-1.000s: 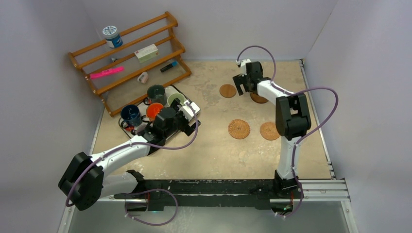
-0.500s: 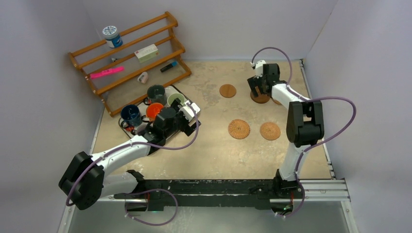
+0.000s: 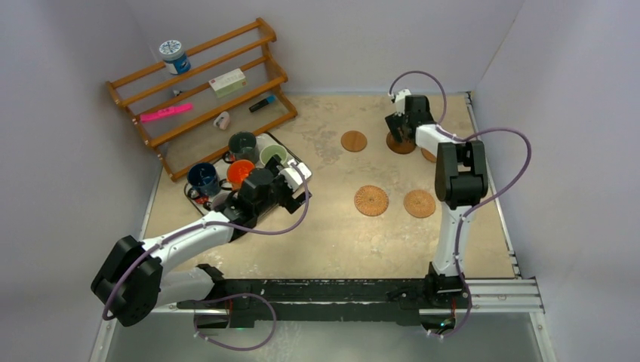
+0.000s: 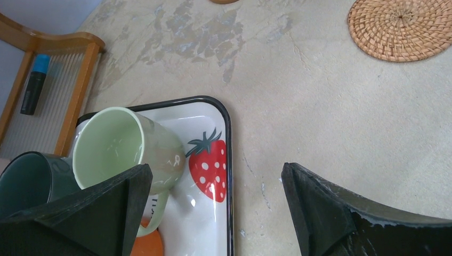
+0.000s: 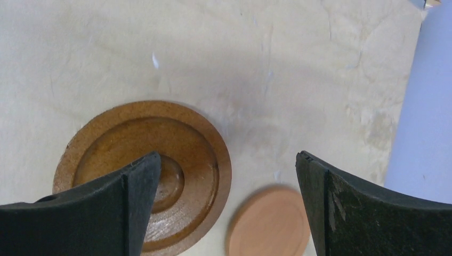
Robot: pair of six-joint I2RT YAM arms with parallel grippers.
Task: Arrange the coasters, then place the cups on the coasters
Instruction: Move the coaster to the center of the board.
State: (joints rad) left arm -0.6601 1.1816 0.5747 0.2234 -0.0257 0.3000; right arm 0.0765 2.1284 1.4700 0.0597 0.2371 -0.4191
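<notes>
R arm stretched far, R gripper (image 3: 397, 130) apart above dark coaster (image 5: 181, 154). L arm low, L gripper (image 3: 299, 182) apart over tray (image 4: 216, 224) corner by green cup (image 4: 117, 146).

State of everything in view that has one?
Left gripper: fingers open, empty.
Right gripper: fingers open, empty.
Dark brown recessed wooden coaster: lying flat, no cup on it.
Woven wicker coaster: lying flat, no cup on it.
Pale green mug: on the strawberry-print tray, empty.
Orange mug: upright on tray.
Dark blue mug: upright on tray.
Dark grey-green mug: upright on tray.
Blue-and-white lidded jar: lid on.
</notes>
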